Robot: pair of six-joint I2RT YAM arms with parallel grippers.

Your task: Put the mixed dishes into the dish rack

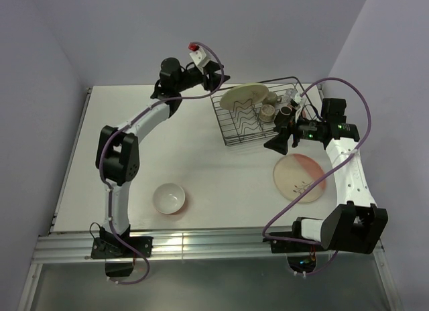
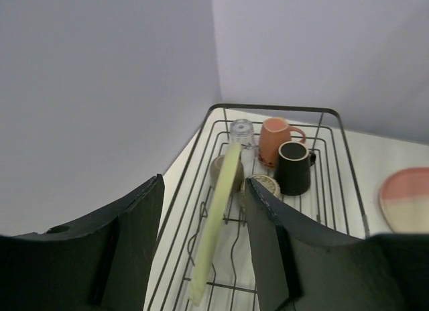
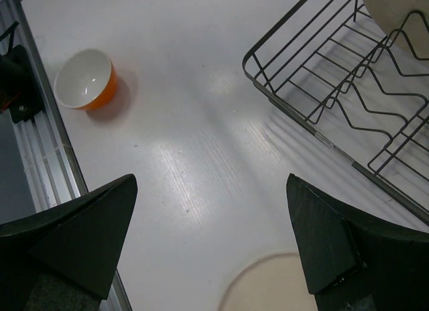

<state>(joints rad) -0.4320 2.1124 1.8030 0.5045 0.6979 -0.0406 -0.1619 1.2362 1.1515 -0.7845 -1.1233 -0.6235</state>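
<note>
Dish rack [image 2: 275, 108] holds cream plate [image 1: 242, 95] upright; left hand [image 2: 203, 190], right hand [image 3: 211, 183] spread, empty.

Two plates [image 1: 244, 96] [image 1: 299, 178]; one bowl [image 1: 169, 198]; two mugs [image 2: 273, 141] [image 2: 293, 167]; two small cups [image 2: 218, 173] [image 2: 263, 183]; one glass [image 2: 242, 133]; one rack [image 2: 275, 108].

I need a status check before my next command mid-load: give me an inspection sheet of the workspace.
Surface: white table, no spills seen.
Job's things: black wire dish rack holds upright cream plate, clear glass, pink mug, dark cup, olive cup; cream-and-pink plate and white bowl with orange outside on the table.
Clutter: nothing seen.
Grippers: left tool open beside the rack's far-left corner; right tool open over the table between rack and cream-and-pink plate.
Cables: purple cables loop along both arms.
Surroundings: lavender walls, aluminium rail at near edge.
</note>
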